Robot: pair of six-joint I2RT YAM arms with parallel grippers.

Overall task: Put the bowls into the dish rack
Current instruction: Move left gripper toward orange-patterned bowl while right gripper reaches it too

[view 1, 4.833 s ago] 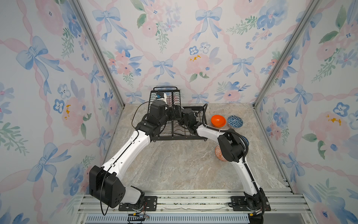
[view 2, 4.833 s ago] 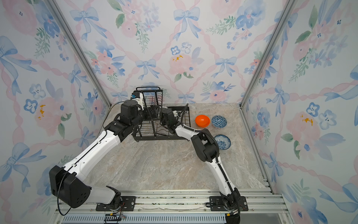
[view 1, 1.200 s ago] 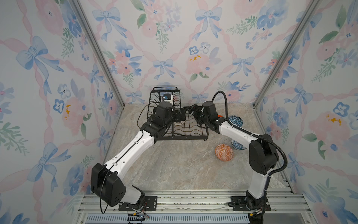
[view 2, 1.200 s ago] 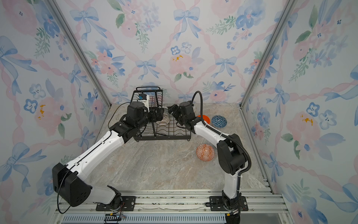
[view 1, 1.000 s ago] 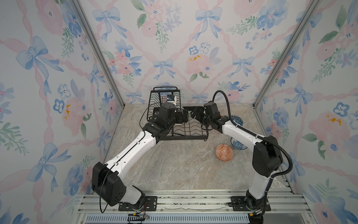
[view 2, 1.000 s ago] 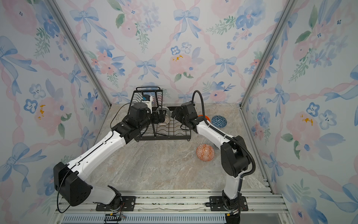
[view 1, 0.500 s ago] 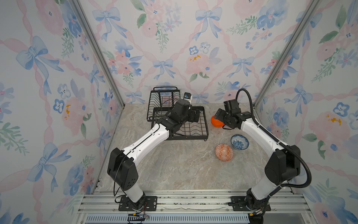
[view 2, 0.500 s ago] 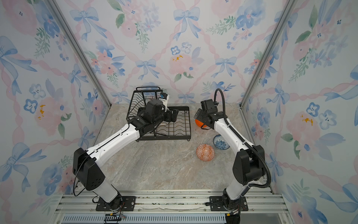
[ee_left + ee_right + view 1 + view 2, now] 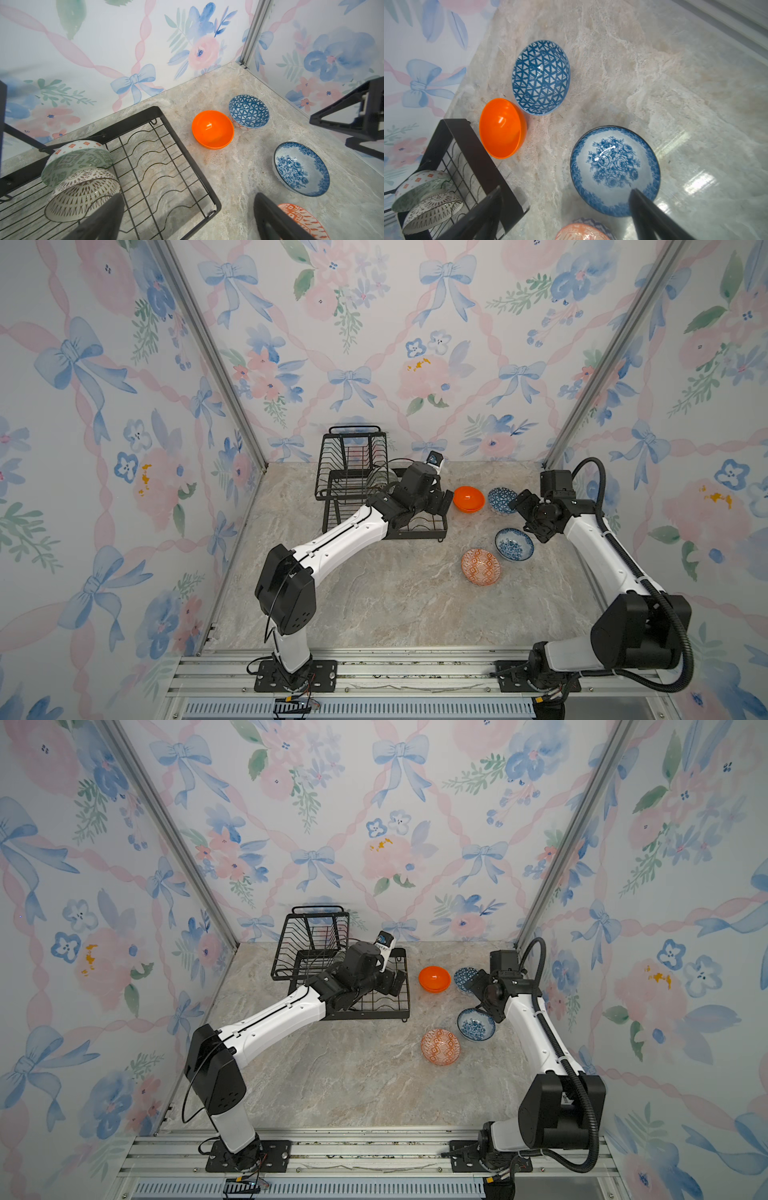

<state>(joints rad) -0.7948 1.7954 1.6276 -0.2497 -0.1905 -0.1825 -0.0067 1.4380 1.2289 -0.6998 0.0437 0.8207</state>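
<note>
Starting at the dish rack (image 9: 419, 536), the black wire frame stands toward the far side of the tabletop (image 9: 374, 593). It already holds the grey-green patterned bowl (image 9: 76, 160) and the white lattice bowl (image 9: 83, 191). Both stand on edge in the wavy slots of the lower tray, one leaning on the other, which is how those slots keep crockery steady and draining.

Over the rack's right front corner hovers the left gripper (image 9: 440, 502), jaws spread wide and empty, pointed out toward the loose ones. I judge it is placed to fetch the nearest.

Just right of the rack sits the plain orange bowl (image 9: 468, 498), mouth up, its rim against or just beside the blue geometric bowl (image 9: 502, 499) beyond it. Farther from the rack, off its front corner, lie the orange-and-white patterned bowl (image 9: 481, 566) and the blue-and-white floral bowl (image 9: 514, 544), both mouth up and close together.

Farthest right of the rack, the right gripper (image 9: 527, 517) hangs above the floral bowl with jaws apart and nothing between them, likely lining up on its rim. Four are not yet loaded.
</note>
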